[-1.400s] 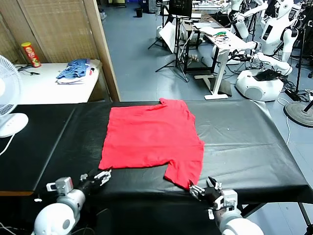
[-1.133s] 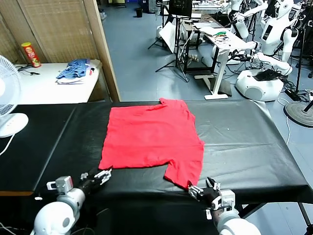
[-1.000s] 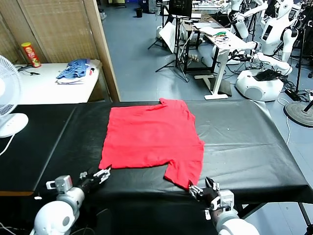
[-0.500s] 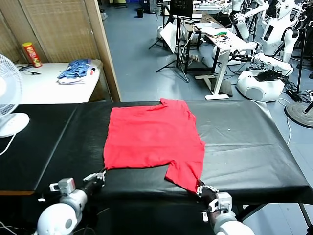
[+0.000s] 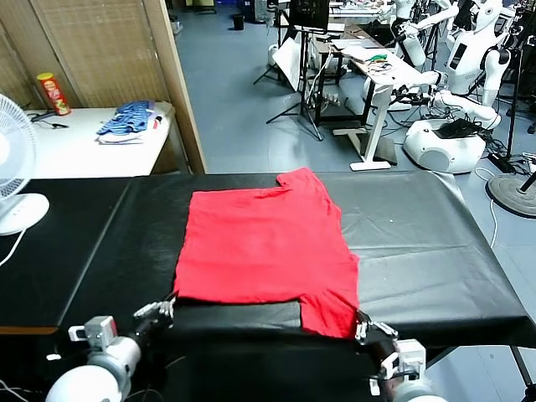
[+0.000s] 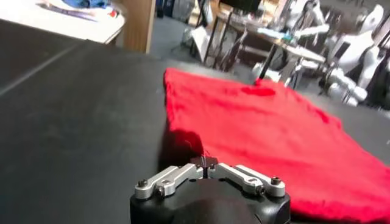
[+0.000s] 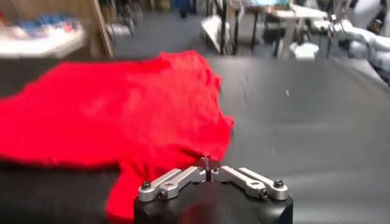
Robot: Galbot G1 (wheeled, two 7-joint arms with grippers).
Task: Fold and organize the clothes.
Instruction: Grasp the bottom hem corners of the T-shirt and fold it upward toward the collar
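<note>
**Both grippers clamped on the near edge; shirt lies sideways to us**

We find the left gripper at the near edge of the table, its jaws drawn together on the near left corner of the T-shirt. In the left wrist view the fingertips meet at a pinch of red cloth, with the shirt spreading out beyond them.

The right gripper sits at the same near edge, on the right, jaws likewise together on the tip of the near right sleeve, which hangs down to the table's edge. The right wrist view shows its fingertips closed at the cloth's edge, the shirt lying ahead of them.

The relation that matters: the shirt lies wholly beyond both grippers, flat on the black table, its long axis running from the hem at left to the collar end at right. Each arm holds the corner on its own side; neither is nearer the middle. We judge that the coming move carries the near edge forward, across that axis, toward the far edge.

Farther off, to the left, a white side table bears a blue-and-white cloth pile, well apart from the work.
</note>
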